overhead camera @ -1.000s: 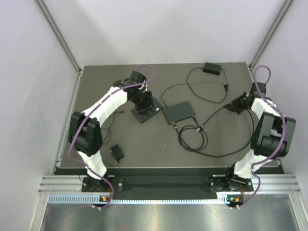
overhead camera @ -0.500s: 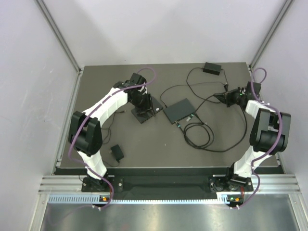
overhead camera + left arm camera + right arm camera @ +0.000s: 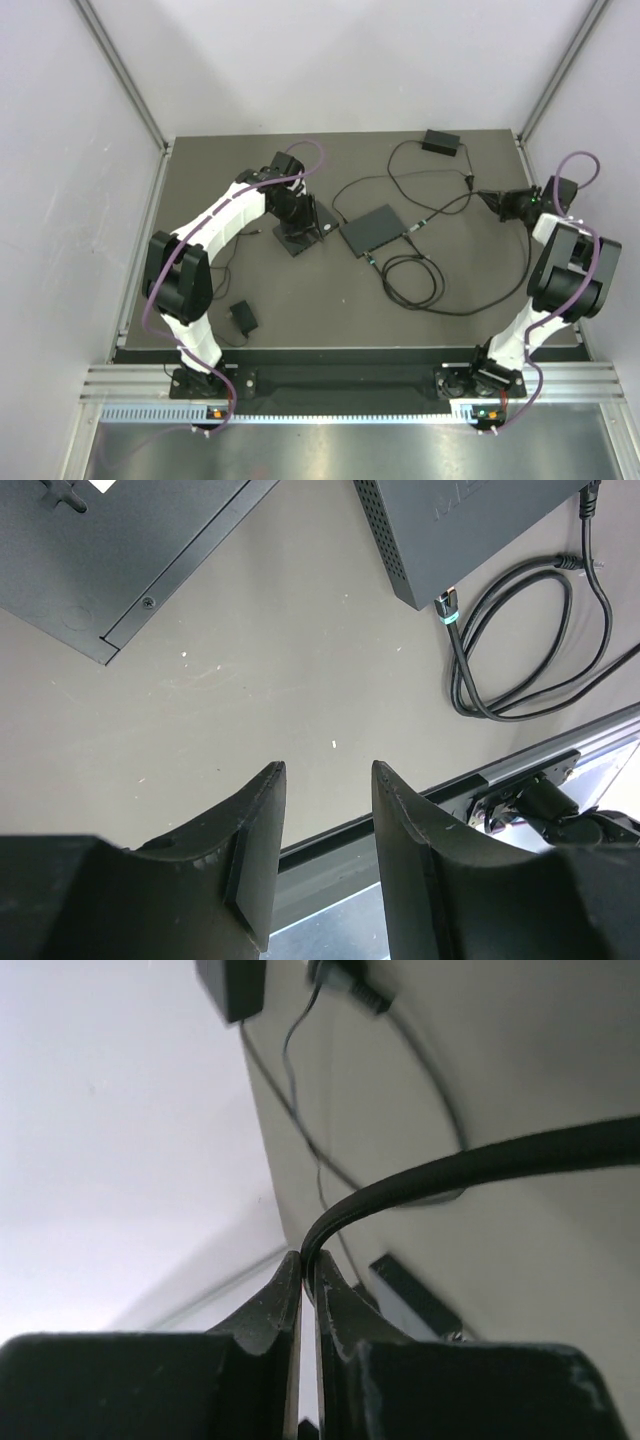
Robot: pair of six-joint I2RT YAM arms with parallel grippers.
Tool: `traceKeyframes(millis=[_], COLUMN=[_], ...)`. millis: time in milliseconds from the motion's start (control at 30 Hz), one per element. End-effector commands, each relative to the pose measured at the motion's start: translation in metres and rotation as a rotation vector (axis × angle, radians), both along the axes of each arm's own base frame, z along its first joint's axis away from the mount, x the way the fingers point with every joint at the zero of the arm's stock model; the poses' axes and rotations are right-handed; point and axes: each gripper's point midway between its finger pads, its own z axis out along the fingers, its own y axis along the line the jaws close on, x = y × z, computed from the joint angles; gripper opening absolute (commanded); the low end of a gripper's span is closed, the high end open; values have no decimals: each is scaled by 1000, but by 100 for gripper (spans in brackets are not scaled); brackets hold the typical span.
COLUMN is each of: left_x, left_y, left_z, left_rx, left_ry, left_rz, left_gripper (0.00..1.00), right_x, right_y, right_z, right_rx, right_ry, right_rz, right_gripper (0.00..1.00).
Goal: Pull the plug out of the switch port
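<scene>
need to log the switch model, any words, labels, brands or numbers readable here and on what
Nothing is legible in any view.
switch: faint marks on its top, too blurred to read.
black plate: a white label cut off by the picture's edge, unreadable.
power adapter: too small to show any marking.

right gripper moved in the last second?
Yes. The right gripper, shut on the cable, swung toward the switch, then back toward the table's right edge.
</scene>
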Motion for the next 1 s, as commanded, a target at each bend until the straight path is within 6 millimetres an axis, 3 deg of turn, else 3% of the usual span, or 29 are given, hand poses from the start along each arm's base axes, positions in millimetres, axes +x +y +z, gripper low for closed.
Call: traceKeyframes(millis=[0,33,267,367,533,600,667,767,867,900,967], left_x=[0,0,-2,-3,-6,-6,-7,-7,-6,-6,-5], left_y=[-1,0,3,3,3,4,3,3,1,0,0], left_z=[18,19,19,20,16,16,15,15,14,13,14], left_rx=[-17,-14,-5,-12,-12,-10,-13,-16,-18,-20,-25], left_ry=[-50,-55,-57,-57,-44,-47,-41,-37,-36,-30,-30], left_rz=[-10,-9,1,5,4,4,6,9,12,14,15], left_gripper=[45,45,45,45,45,45,45,45,45,45,45], right_x=[9,15,16,18,14,14,9,11,24,27,30], right_y=[-29,-35,-67,-82,-93,-92,-88,-61,-1,29,65], right_z=[-10,-5,-22,-17,-17,-11,-8,6,13,11,3], right_rx=[-94,-138,-420,-524,-632,-686,-716,-745,-722,-701,-644], right_ry=[39,27,119,135,200,208,225,162,53,23,-28], right_rz=[-36,-29,18,24,65,104,132,188,346,416,512], right_gripper=[4,7,9,11,51,58,58,58,58,58,58])
